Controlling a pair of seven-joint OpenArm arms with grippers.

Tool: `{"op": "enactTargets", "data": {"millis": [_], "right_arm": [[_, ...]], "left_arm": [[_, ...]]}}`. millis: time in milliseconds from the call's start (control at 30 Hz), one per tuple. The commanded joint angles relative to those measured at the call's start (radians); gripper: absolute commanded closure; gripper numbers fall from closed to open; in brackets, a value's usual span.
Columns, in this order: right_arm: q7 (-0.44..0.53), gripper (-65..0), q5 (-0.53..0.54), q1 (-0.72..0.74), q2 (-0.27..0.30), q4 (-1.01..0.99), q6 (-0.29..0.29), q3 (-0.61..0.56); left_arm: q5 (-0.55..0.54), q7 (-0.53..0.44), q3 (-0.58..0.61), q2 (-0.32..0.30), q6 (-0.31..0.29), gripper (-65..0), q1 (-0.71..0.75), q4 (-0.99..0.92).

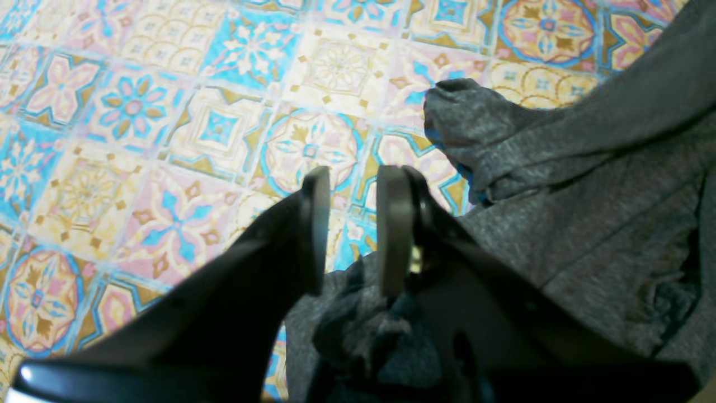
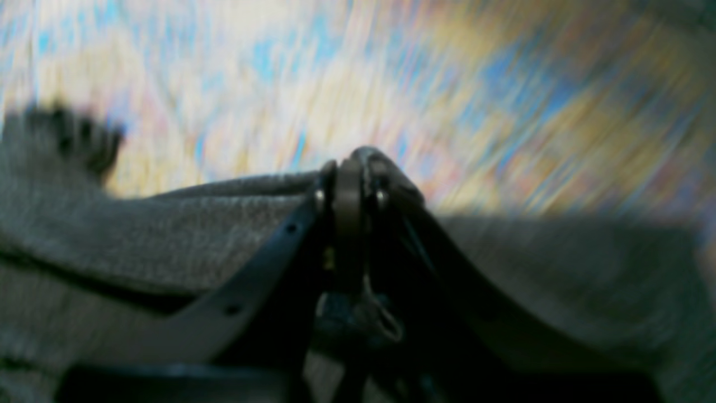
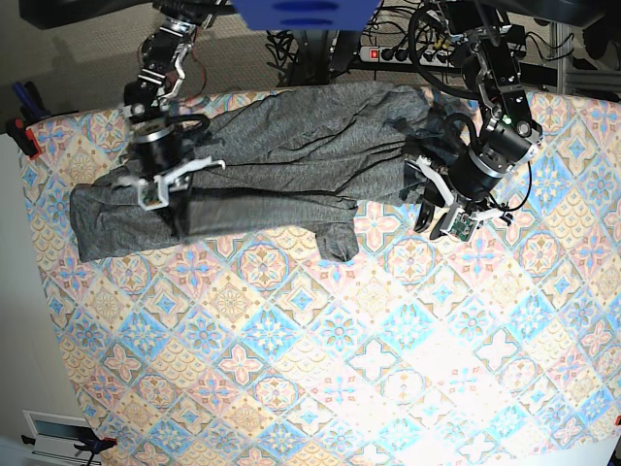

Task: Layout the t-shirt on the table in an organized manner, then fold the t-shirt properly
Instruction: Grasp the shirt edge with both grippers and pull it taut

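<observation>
The dark grey t-shirt (image 3: pixel 291 146) lies stretched and wrinkled along the far side of the patterned table (image 3: pixel 340 340), with one sleeve (image 3: pixel 338 243) hanging toward the middle. My right gripper (image 3: pixel 160 199) is at the shirt's left part. In the blurred right wrist view its fingers (image 2: pixel 349 159) are shut on a fold of the t-shirt (image 2: pixel 140 240). My left gripper (image 3: pixel 441 225) is at the shirt's right end. In the left wrist view its fingertips (image 1: pixel 352 173) stand slightly apart over the table (image 1: pixel 140 112), with bunched t-shirt (image 1: pixel 587 224) cloth caught deeper between them.
A power strip (image 3: pixel 388 53) and cables lie beyond the table's near left corner. A clamp (image 3: pixel 19 131) grips the left edge, and a blue part (image 3: pixel 301 12) hangs over the back. The near half of the table shows only its cloth.
</observation>
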Motion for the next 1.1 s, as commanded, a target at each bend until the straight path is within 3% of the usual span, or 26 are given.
{"op": "enactTargets", "data": {"millis": [0, 100, 233, 533, 767, 933, 1067], "right_arm": [[0.027, 0.0, 0.020, 0.003, 0.002, 0.048, 0.003, 0.002], [0.027, 0.0, 0.020, 0.003, 0.002, 0.111, -0.001, 0.006], [0.049, 0.0, 0.020, 0.003, 0.002, 0.174, -0.054, 0.035], [0.285, 0.0, 0.020, -0.026, -0.002, 0.180, -0.057, 0.113], [0.368, 0.0, 0.020, -0.032, -0.002, 0.180, -0.061, 0.124], [0.480, 0.0, 0.020, -0.032, -0.002, 0.175, -0.206, 0.168], [0.506, 0.0, 0.020, -0.029, -0.001, 0.175, -0.213, 0.203]], "left_arm": [[-0.015, -0.021, 0.001, -0.001, 0.002, -15.1, -0.009, 0.012], [-0.014, -0.021, 0.001, -0.001, 0.002, -15.1, -0.009, 0.012], [-0.014, -0.021, 0.001, -0.001, 0.002, -15.1, -0.009, 0.010], [-0.012, -0.021, 0.003, -0.001, 0.002, -15.1, -0.004, -0.003], [-0.012, -0.021, 0.155, -0.009, 0.002, -15.1, -0.006, -0.123], [-0.012, -0.024, 0.169, -0.007, 0.002, -15.1, -0.011, -0.243], [-0.001, -0.110, 0.170, -0.018, 0.002, -15.1, -0.003, -0.306]]}}
